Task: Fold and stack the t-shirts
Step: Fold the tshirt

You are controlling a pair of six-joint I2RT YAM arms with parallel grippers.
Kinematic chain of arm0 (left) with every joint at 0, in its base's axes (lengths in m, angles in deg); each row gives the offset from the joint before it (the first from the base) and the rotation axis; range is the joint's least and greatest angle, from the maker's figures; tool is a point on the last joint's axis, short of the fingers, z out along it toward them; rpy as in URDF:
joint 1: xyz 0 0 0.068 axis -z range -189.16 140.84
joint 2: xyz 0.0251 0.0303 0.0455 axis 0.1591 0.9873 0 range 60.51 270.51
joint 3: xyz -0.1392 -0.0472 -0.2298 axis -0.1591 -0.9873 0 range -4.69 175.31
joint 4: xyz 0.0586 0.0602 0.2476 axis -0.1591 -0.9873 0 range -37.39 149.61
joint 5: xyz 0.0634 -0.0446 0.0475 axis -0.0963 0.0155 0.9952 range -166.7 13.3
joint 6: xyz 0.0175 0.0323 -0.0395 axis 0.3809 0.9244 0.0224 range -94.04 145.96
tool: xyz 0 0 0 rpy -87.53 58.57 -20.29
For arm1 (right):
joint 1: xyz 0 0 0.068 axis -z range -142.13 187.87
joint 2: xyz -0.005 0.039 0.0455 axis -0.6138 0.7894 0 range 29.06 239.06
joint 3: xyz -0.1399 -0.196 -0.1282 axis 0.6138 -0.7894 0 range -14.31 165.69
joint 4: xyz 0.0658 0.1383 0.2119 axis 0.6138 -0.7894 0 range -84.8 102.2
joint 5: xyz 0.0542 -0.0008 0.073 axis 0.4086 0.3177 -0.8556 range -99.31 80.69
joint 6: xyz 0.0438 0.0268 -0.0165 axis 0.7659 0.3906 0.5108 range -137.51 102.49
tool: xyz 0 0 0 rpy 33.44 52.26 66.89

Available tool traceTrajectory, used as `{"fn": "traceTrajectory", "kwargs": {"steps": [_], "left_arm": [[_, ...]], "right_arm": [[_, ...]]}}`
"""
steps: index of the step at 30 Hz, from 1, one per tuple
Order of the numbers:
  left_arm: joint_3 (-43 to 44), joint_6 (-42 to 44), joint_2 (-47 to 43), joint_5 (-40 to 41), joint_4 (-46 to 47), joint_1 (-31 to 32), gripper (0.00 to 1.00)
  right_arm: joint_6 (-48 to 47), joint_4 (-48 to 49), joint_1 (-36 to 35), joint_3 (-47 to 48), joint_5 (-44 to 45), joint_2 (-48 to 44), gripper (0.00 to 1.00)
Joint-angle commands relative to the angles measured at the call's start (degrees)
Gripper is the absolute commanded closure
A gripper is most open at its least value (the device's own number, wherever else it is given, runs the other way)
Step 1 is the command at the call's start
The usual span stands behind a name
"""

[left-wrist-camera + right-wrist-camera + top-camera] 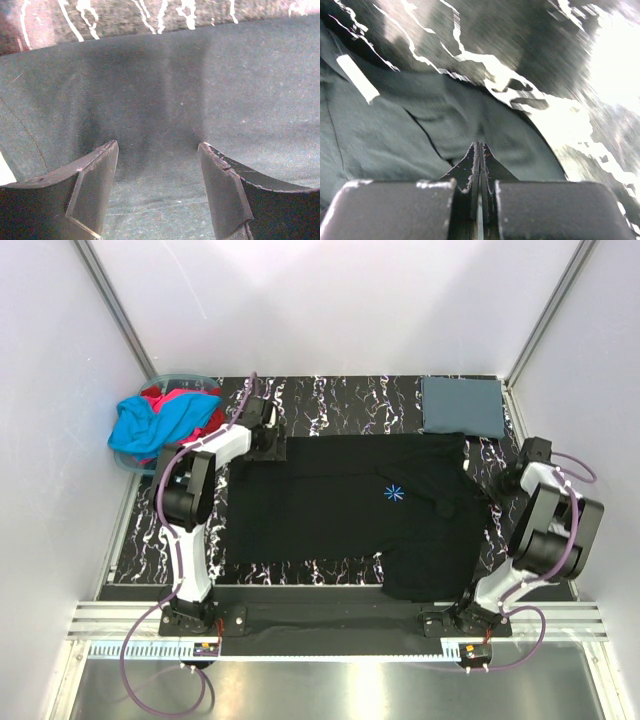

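The table (330, 400), dark with white veining, carries everything. Across its middle the black t-shirt (330, 510) lies spread out nearly flat, its right side reaching toward the near edge. At the far left a pale tub (185, 375) holds a loose heap, the cyan shirt (150, 425) over the red shirt (175, 395). In the far right corner the blue-grey shirt (460, 406) sits already folded into a neat square, so the black one looks to be the piece in hand.

The left arm (190, 500) reaches to the shirt's far left corner. The left jaws stand wide apart just above the cloth, holding nothing. The right arm (545, 530) bends in at the shirt's right edge. The right jaws are pressed tip to tip over a rumpled fold there; whether any cloth is caught between them I cannot tell.

For a clean fold, both sides probably need a firm pinch on the hem itself before lifting, so the left jaws would do well to drop onto the edge and close. An uneven lift risks dragging the shirt askew.

The small blue starburst print (393, 493) marks the chest.
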Motion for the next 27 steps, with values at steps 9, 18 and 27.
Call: {"fn": "traceTrajectory", "kwargs": {"steps": [9, 18, 27], "left_arm": [[-0.2, 0.6, 0.2, 1.4, -0.5, 1.9, 0.30], [-0.3, 1.3, -0.4, 1.1, -0.8, 2.2, 0.30], [0.1, 1.4, 0.8, 1.0, -0.8, 4.0, 0.29]], "right_arm": [[-1.9, -2.9, -4.9, 12.3, 4.6, -4.6, 0.61], [-13.4, -10.9, -13.2, 37.9, 13.8, 14.4, 0.43], [-21.2, -15.2, -16.1, 51.0, 13.0, 26.6, 0.45]]}}
